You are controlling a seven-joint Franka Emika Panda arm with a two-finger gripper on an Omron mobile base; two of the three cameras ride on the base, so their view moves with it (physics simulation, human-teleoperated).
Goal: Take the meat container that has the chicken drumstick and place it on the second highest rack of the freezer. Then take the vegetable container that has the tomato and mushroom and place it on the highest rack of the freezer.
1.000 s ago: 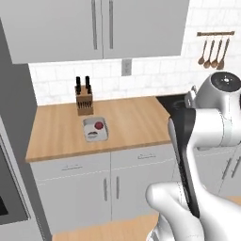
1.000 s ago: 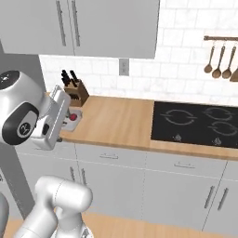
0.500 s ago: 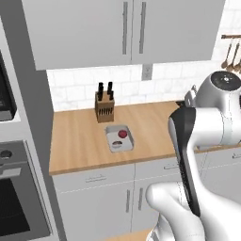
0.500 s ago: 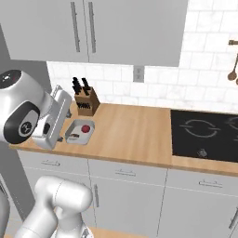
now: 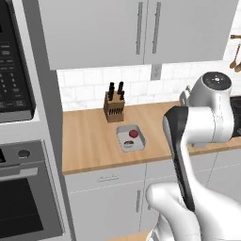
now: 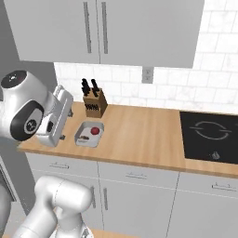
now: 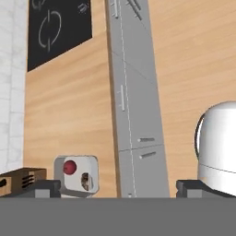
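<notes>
The vegetable container (image 5: 130,138) sits on the wooden table (image 5: 89,141), just in front of the knife block (image 5: 114,108), with the red tomato (image 5: 133,133) in its back half and the brown mushroom (image 5: 129,142) in its front half. In the hand view the same tray (image 7: 76,173) lies low and to the left, just above the claw's left fingertip (image 7: 44,188) and well off its centre line; the tomato (image 7: 70,167) and mushroom (image 7: 85,181) both show inside it.

The claw (image 7: 119,189) hangs with its jaws spread wide and nothing between them, clear of the table and not yet over the tray.

By its look the tray is a shallow, stiff, light box with a thin raised rim and smooth walls, likely a bit slippery. Its load is small and loose: the round tomato could roll if the tray tips, so it wants to be carried level. The best hold seems to be across the short width, one finger outside each long wall near the middle, or pinching one rim wall; the open jaws look wide enough for the narrow span, though that is a guess.

The tray is a rounded rectangle. Its long axis runs roughly from the wall towards the table's front edge, slightly skewed, in the left base view.
</notes>
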